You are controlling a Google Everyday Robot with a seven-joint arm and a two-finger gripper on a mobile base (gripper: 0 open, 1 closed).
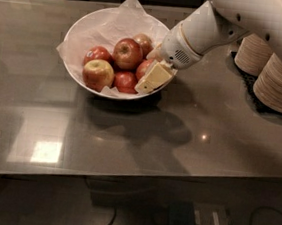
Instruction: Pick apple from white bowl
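Observation:
The white bowl (89,26), lined with crinkled white paper, stands on the grey table and holds several apples. A round red-orange apple (127,53) sits on top in the middle, its stem dimple up. A yellow-green apple (98,74) lies at the front left, with smaller red apples (125,81) around it. My gripper (152,77), cream-coloured, reaches into the bowl's right side from the right. It is down against a red apple (143,67) that is partly hidden behind it, to the right of and below the red-orange apple.
Stacks of beige paper bowls (280,81) stand on a dark mat at the right, just behind my arm (226,23). The table's front edge (124,178) runs across below, with cables and a box on the floor under it.

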